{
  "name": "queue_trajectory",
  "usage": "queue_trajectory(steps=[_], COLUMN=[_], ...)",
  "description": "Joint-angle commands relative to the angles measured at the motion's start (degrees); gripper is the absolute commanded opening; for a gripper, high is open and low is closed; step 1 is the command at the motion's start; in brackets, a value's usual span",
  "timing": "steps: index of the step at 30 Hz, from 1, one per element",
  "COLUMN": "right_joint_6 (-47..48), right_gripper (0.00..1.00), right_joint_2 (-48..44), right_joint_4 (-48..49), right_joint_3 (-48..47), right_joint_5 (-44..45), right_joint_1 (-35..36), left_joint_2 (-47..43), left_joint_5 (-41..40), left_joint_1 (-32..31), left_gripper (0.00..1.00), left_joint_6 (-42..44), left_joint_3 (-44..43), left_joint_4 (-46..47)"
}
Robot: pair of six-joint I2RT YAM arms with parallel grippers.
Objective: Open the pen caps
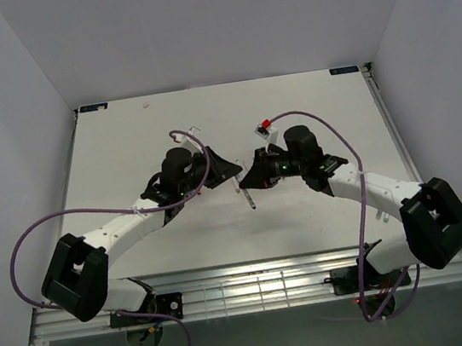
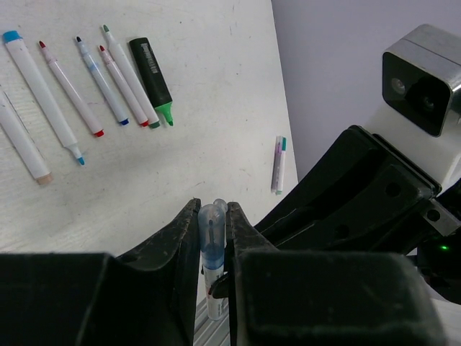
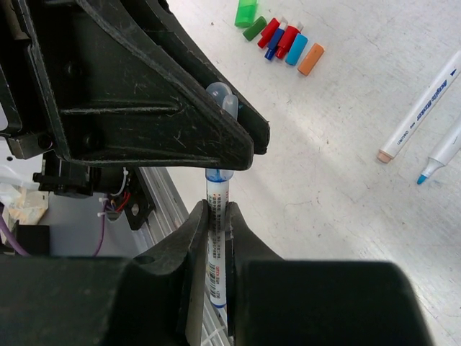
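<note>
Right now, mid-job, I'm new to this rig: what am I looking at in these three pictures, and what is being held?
You see two robot arms on a white table, each ending in a two-finger gripper. The top picture looks down from above and behind: the left arm is on the left, the right arm on the right. The other two pictures come from cameras on the wrists. The right gripper is shut on the barrel of a white pen, and the left gripper pinches its pale cap. On the table lie uncapped pens, a black marker and a cluster of coloured caps already off.
</note>
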State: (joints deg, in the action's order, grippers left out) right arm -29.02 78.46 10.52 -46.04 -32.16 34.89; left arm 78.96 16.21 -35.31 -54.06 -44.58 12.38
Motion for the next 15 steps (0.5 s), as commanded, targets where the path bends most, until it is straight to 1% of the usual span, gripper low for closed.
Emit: queue_trajectory(steps=[1, 2, 4, 5, 6, 8, 11, 12, 13, 14, 15], right_joint_6=[-0.6, -0.43, 0.45, 0.8, 1.15, 1.42, 1.94, 2.03, 2.21, 2.3, 2.38], right_gripper=[0.08, 0.1, 0.19, 0.27, 0.31, 0.36, 0.39, 0.38, 0.22, 0.11, 0.08], right_joint_2=[0.73, 0.82, 1.26, 1.44, 1.61, 2.14, 2.75, 3.02, 3.11, 3.28, 3.2], right_joint_4=[4.5, 4.42, 4.33, 4.42, 4.42, 5.2, 6.0, 6.0, 6.0, 5.74, 5.39], right_joint_3=[0.42, 0.43, 0.51, 0.6, 0.69, 0.95, 1.04, 0.95, 0.95, 0.69, 0.69], right_joint_5=[-1.15, -0.71, -0.36, -0.36, -0.36, -1.06, -1.24, -1.15, -1.06, -0.8, -0.36], right_joint_1=[0.26, 0.35, 0.26, 0.26, 0.26, 0.26, 0.26, 0.26, 0.35, 0.26, 0.35], left_joint_2=[-2.23, -2.14, -1.88, -1.88, -1.88, -1.88, -1.61, -1.44, -1.18, -1.18, -1.09], left_joint_5=[2.34, 2.51, 2.6, 2.6, 2.51, 2.08, 2.25, 2.34, 2.51, 2.17, 1.73], left_joint_1=[-0.64, -0.64, -0.64, -0.64, -0.64, -0.64, -0.64, -0.64, -0.64, -0.64, -0.64], left_gripper=[0.0, 0.0, 0.0, 0.0, 0.0, 0.0, 0.0, 0.0, 0.0, 0.0, 0.0], left_joint_6=[-0.86, -1.13, -2.18, -2.53, -3.23, -4.03, -5.26, -5.52, -5.61, -5.7, -5.62], left_joint_3=[0.1, 0.19, 0.19, 0.11, -0.07, -0.16, -0.86, -1.04, -1.3, -1.39, -1.56], left_joint_4=[2.21, 2.21, 2.21, 2.12, 2.12, 2.21, 2.12, 2.03, 2.03, 1.68, 0.81])
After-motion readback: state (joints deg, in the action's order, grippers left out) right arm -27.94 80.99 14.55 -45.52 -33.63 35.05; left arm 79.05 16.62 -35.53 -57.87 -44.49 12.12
